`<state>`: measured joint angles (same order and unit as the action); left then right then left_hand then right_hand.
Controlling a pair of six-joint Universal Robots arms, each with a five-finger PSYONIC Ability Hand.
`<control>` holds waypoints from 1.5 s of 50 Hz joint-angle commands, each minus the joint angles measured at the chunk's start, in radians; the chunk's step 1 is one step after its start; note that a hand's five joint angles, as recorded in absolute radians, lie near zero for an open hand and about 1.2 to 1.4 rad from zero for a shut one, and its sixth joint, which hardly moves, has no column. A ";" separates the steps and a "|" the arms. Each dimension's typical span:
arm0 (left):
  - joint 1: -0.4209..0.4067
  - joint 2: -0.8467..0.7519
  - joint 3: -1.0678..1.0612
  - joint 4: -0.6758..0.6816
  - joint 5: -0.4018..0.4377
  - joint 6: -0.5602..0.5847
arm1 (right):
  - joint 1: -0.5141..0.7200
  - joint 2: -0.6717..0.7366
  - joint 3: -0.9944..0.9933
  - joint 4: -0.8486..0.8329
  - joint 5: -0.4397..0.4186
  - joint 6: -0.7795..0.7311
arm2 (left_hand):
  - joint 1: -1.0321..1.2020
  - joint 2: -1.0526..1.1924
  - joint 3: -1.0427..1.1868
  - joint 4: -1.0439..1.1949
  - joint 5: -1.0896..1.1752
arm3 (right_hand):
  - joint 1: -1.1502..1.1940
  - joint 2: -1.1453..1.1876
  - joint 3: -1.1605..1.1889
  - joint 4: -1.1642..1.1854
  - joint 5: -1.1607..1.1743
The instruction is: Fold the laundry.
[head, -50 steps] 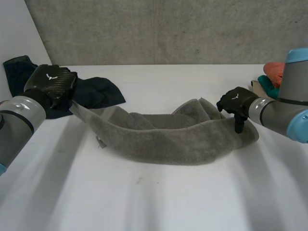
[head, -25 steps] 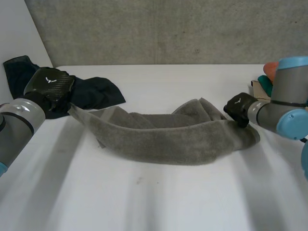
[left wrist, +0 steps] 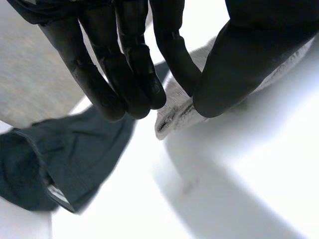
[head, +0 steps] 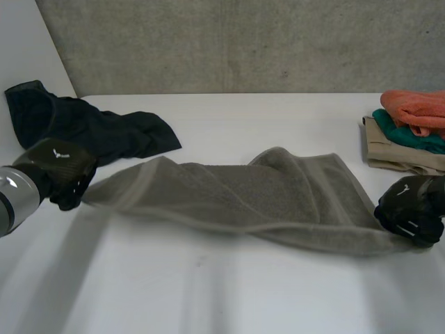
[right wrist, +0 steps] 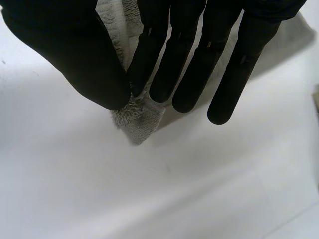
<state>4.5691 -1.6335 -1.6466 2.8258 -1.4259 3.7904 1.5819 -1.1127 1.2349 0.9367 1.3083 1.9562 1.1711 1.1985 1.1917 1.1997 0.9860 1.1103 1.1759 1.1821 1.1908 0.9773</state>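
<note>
A grey towel [head: 250, 198] lies stretched across the middle of the white table [head: 208, 292], held at both ends. My left hand [head: 57, 170] pinches the towel's left corner [left wrist: 172, 117] between thumb and fingers, well above the table. My right hand [head: 410, 210] pinches the right corner [right wrist: 139, 119] the same way, near the table's right edge. The towel's near edge is pulled fairly straight between the two hands, and its far part bunches in soft folds.
A dark navy garment [head: 83, 129] lies crumpled at the back left, also seen in the left wrist view [left wrist: 55, 159]. A stack of folded clothes, orange on teal on beige [head: 410, 129], sits at the back right. A concrete wall stands behind the table.
Both hands have moved apart and toward the near side, drawing the towel out from a sagging arc into a long stretched band. The right hand closed on its corner.
</note>
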 commanded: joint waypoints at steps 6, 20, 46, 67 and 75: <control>-0.022 -0.218 0.132 0.135 -0.025 -0.006 | 0.118 0.140 -0.015 -0.404 0.028 0.320 | 0.225 0.198 0.205 0.197 0.236 | 0.286 0.220 0.214 0.205 0.244; -0.042 -0.293 0.154 0.136 -0.073 -0.074 | 0.162 0.195 -0.109 -0.266 0.155 0.339 | 0.225 0.198 0.205 0.197 0.236 | -0.137 -0.203 -0.209 -0.217 -0.178; -0.039 -0.324 0.174 0.162 -0.064 -0.028 | 0.191 0.251 -0.164 -0.206 0.181 0.225 | 0.225 0.198 0.205 0.197 0.236 | 0.286 0.220 0.214 0.205 0.244; -0.053 -0.236 0.772 0.741 -0.240 -0.377 | 0.230 0.091 -0.494 -1.352 0.327 0.658 | 0.225 0.198 0.205 0.197 0.236 | 0.286 0.220 0.214 0.205 0.244; -0.032 -0.292 0.651 0.647 -0.189 -0.362 | 0.247 0.094 -0.368 -1.283 0.250 0.664 | 0.225 0.198 0.205 0.197 0.236 | 0.286 0.220 0.214 0.205 0.244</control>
<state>4.5242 -1.8855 -0.8928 3.5401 -1.6477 3.4155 1.8203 -1.0258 0.7732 -0.4099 1.6089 2.6282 1.1711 1.1985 1.1922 1.1998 0.9860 1.1329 1.1773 1.1860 1.1914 1.0022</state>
